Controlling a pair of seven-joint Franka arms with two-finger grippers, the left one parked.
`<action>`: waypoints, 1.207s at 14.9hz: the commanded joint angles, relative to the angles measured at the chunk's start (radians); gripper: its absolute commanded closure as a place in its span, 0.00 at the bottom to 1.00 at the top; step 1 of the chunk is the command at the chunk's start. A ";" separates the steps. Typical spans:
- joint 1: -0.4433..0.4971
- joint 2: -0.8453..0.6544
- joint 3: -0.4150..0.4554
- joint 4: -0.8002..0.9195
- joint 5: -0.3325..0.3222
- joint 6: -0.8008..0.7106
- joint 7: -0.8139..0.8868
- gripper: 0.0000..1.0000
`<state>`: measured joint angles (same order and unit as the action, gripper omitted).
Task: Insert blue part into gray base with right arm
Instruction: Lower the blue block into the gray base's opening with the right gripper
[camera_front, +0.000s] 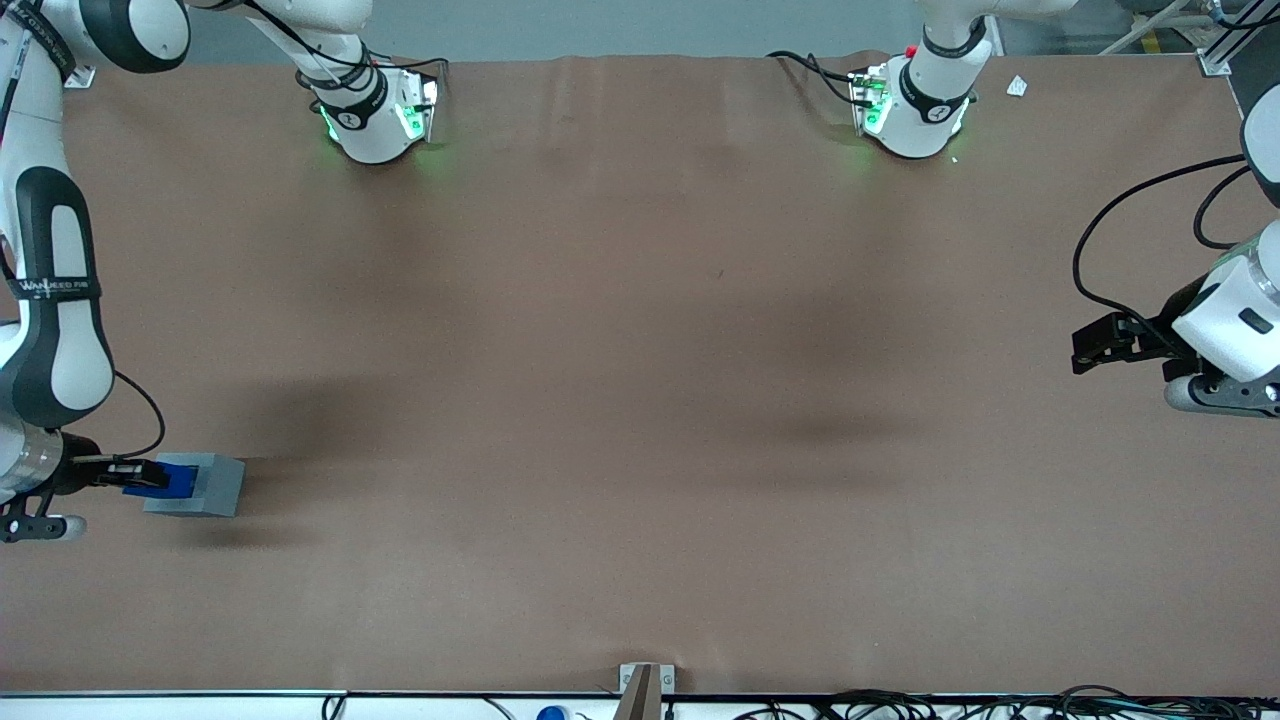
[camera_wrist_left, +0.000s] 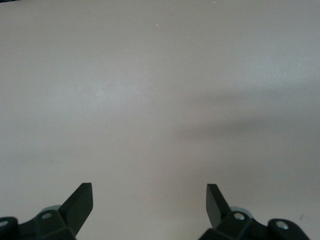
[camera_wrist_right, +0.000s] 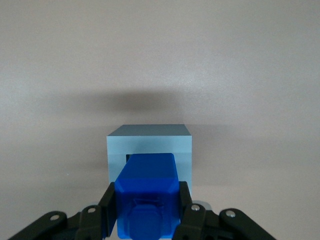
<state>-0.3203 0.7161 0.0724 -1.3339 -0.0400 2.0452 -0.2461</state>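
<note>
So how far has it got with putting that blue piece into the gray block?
Done: the gripper has the blue part clamped between its fingers. In hand: it holds the part right over the gray base, at the recess. Left: whether the part is fully seated can't be told; release comes after.

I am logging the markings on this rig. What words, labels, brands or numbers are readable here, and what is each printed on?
One white line of lettering on a black band of the right arm, too blurred to read.
Round marks on the black bands at both arm bases: too small to read.
No text on the blue part, held in the gripper at the gray base.
</note>
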 joint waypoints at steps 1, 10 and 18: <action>-0.008 -0.012 0.007 -0.019 0.005 0.006 -0.022 1.00; -0.006 -0.014 0.009 -0.019 0.019 0.006 0.013 1.00; -0.013 -0.014 0.007 -0.034 0.020 0.004 0.027 1.00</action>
<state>-0.3212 0.7160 0.0725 -1.3363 -0.0267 2.0438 -0.2368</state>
